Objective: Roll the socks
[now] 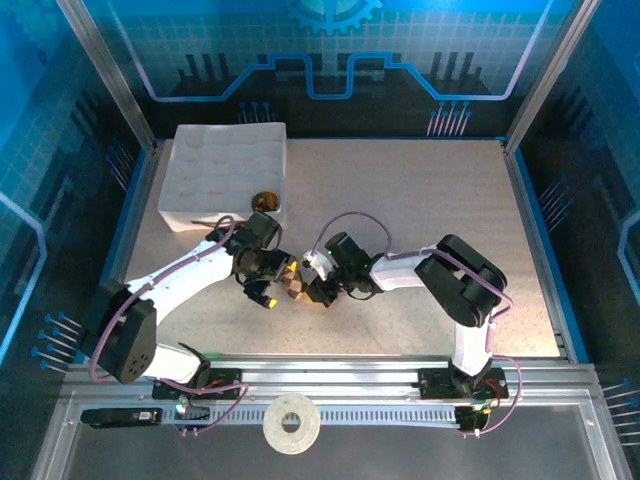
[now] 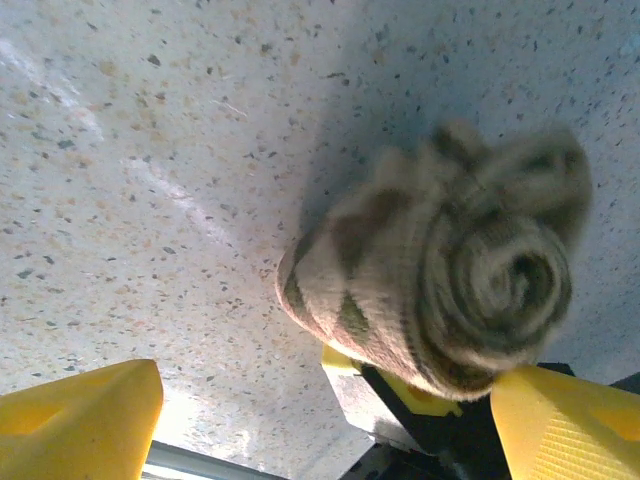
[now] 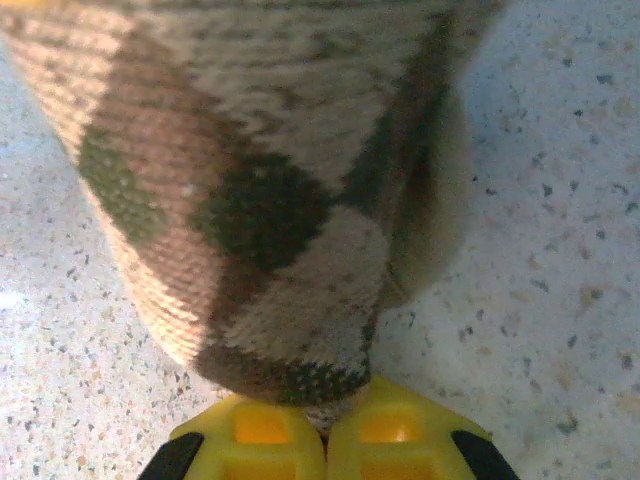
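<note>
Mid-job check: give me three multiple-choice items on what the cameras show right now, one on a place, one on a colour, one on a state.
1. Where does the white foam tray sit?
A. On the far left part of the table
B. At the near right corner
C. Under the right arm

2. What pattern does the rolled sock carry?
A. Red stripes
B. Brown and dark green diamonds on tan
C. Plain blue

3. How is the right gripper?
A. Wide open over the tray
B. Open, clear of the sock
C. Shut on the sock's fabric

Answers:
1. A, the top view has it at the far left.
2. B, both wrist views show the diamonds.
3. C, its yellow fingers meet with fabric pinched between them.
</note>
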